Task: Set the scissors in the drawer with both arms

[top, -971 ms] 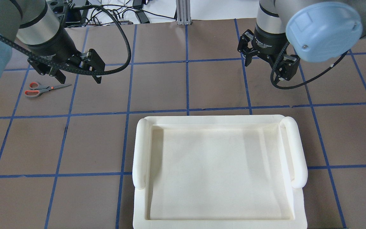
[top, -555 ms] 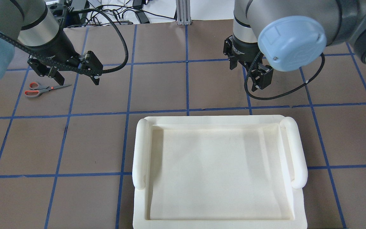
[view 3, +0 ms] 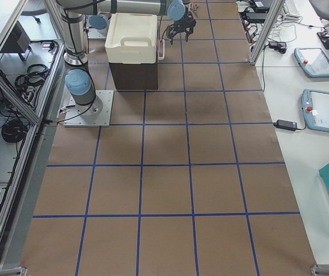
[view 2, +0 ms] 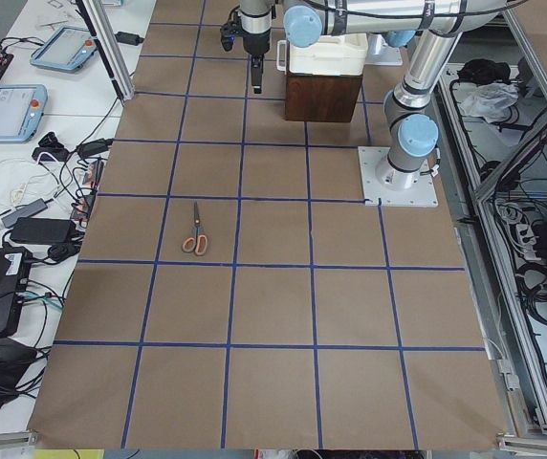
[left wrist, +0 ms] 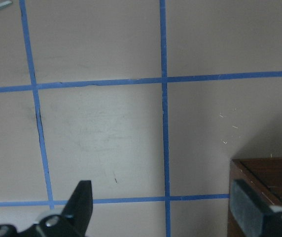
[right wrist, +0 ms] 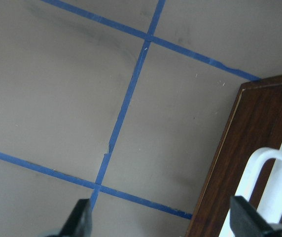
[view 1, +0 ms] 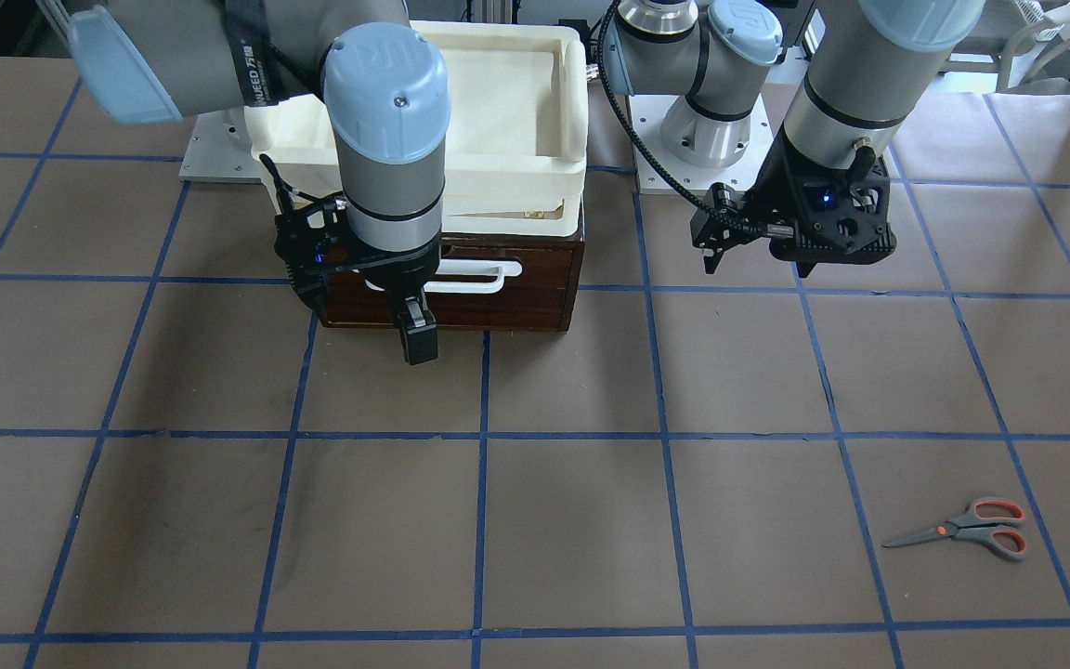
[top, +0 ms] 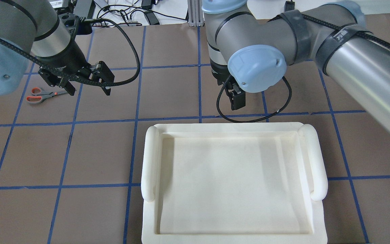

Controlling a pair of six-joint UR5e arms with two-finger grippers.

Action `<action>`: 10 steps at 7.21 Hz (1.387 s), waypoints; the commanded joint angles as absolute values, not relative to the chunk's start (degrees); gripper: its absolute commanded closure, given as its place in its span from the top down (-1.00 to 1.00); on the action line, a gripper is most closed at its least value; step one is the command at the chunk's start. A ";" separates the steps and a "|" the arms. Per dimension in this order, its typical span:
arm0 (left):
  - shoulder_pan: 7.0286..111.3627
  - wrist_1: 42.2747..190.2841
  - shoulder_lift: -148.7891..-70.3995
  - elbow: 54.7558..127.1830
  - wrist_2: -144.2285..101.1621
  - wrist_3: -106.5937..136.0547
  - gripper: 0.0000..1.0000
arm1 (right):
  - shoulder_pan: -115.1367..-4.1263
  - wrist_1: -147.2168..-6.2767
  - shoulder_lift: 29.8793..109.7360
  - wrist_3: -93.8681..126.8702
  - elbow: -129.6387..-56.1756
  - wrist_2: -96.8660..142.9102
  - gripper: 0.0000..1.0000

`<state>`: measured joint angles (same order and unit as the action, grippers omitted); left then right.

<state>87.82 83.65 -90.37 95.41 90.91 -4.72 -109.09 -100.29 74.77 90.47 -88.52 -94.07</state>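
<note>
The scissors [view 1: 962, 528] lie flat on the brown table, far to my left; they also show in the overhead view [top: 44, 95] and the exterior left view [view 2: 195, 232]. My left gripper [top: 88, 88] hangs open and empty above the table, just right of the scissors in the overhead view, also seen from the front [view 1: 758, 265]. The dark brown drawer [view 1: 535, 288] is closed, with its white bar handle [view 1: 475, 277] across the front. My right gripper [view 1: 363, 316] is open and empty, just in front of the drawer's face beside the handle [right wrist: 274, 182].
A cream-white plastic tray [top: 149, 159] sits on top of the drawer box [view 2: 323, 96]. The arms' base plates [view 1: 656, 172] stand behind it. Blue tape lines grid the table. Tablets and cables [view 2: 10, 110] lie off the table's far side.
My right arm has swung left and toward the tray in the overhead view, bringing its gripper to the drawer's front. My left gripper has shifted slightly.
</note>
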 commanded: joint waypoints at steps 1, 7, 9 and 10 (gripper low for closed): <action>84.76 80.24 -92.10 96.59 93.66 -15.55 1.00 | -109.95 -100.29 72.52 97.09 -88.51 -90.55 1.00; 67.44 68.24 -109.56 90.10 93.25 -76.88 1.00 | -109.86 -94.49 70.06 101.94 -88.51 -87.98 1.00; 64.88 64.71 -116.24 89.56 102.96 -96.74 1.00 | -109.86 -93.44 69.70 102.04 -88.51 -87.98 1.00; 64.08 56.68 -119.59 89.30 101.79 -105.38 1.00 | -109.78 -92.82 69.61 102.04 -88.51 -87.98 1.00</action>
<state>65.42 63.83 -115.25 89.70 100.49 -93.42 -109.84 -93.63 69.77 101.97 -88.51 -88.02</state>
